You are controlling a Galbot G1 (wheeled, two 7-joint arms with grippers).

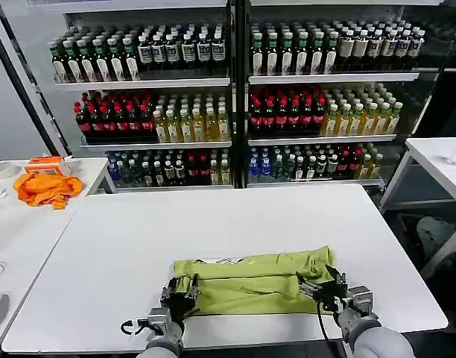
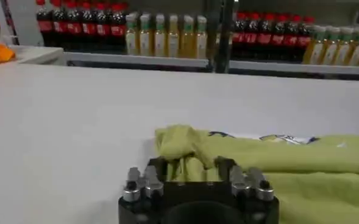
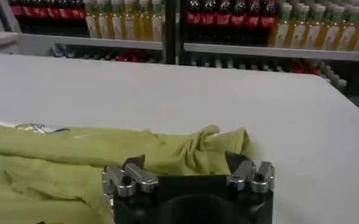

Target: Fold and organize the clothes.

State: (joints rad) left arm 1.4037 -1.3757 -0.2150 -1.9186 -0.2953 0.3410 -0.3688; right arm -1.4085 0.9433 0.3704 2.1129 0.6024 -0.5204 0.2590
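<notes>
Yellow-green T-shirt [image 1: 252, 282] folded, white print [image 2: 283, 138] peeking

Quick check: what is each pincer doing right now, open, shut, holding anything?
Left pincer: shut on the bunched left end of the T-shirt.
Right pincer: at the T-shirt's right end; open, holding nothing.

White table [image 1: 124, 246] in foreground, matte top, rounded corners. Behind it, black-framed shelving [image 1: 235, 89] across back wall, white shelves packed with bottles [image 1: 287, 112]: pale-capped rows on top, red and yellow drinks mid-level, mixed blue, green and red below. Second white table [image 1: 86, 173] at left, carrying orange cloth [image 1: 45, 188] and tape roll [image 1: 4, 169]. Third white table [image 1: 437, 160] at right edge. Grey floor beneath. Even, bright light.
</notes>
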